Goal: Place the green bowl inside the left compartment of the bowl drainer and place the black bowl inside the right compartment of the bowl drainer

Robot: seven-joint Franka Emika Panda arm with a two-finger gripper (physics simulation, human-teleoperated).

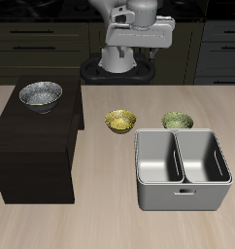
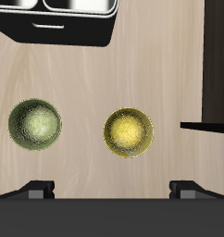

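Note:
The green bowl (image 1: pixel 177 121) (image 2: pixel 34 124) sits on the table just behind the bowl drainer (image 1: pixel 183 167) (image 2: pixel 68 28), a light-grey tub whose two wells hold nothing. The black bowl (image 1: pixel 40 94), wide with a silvery speckled inside, rests on top of the dark wooden cabinet (image 1: pixel 37 136). My gripper (image 1: pixel 137 47) (image 2: pixel 112 190) hangs high near the robot's base, well behind the small bowls. It is open, with fingertips (image 2: pixel 35 190) far apart and nothing between them.
A small yellow-gold bowl (image 1: pixel 119 121) (image 2: pixel 129 132) stands on the table between the green bowl and the cabinet (image 2: pixel 216 65). The cabinet is a tall block beside the drainer.

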